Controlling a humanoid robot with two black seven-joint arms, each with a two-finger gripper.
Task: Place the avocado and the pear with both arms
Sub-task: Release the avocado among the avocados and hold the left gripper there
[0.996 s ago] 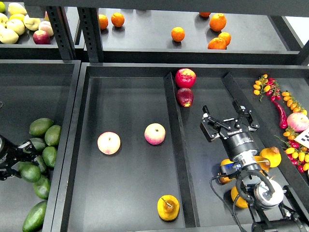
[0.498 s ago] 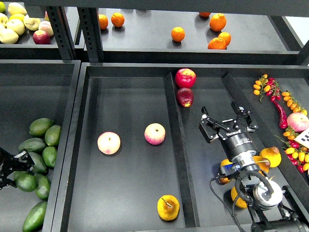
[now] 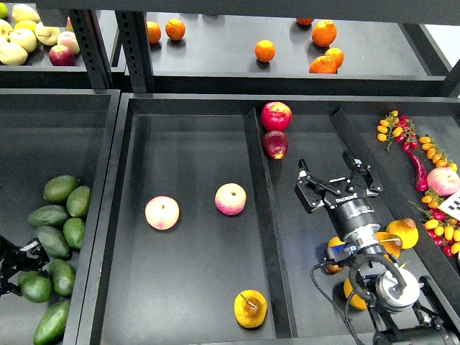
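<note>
A golden pear [image 3: 250, 307] with a brown stem lies at the front of the middle tray's [image 3: 187, 144] left compartment. Several dark green avocados [image 3: 61, 188] lie in a pile in the left tray. My left gripper [image 3: 23, 269] is at the left edge beside the pile, shut on one avocado [image 3: 34, 286]. My right gripper [image 3: 334, 183] is open and empty over the tray's right compartment, behind more yellow pears [image 3: 406, 231], which my arm partly hides.
Two pink-yellow apples [image 3: 162, 213] [image 3: 231, 199] lie in the left compartment. Two red apples [image 3: 276, 116] sit at the back by the divider [image 3: 262, 215]. Oranges [image 3: 265, 50] are on the rear shelf. Peppers and small tomatoes [image 3: 424, 165] are at the right.
My left gripper has moved down and left toward the view's edge, and the avocado in it moved with it. My right gripper has stayed almost in place, still open.
</note>
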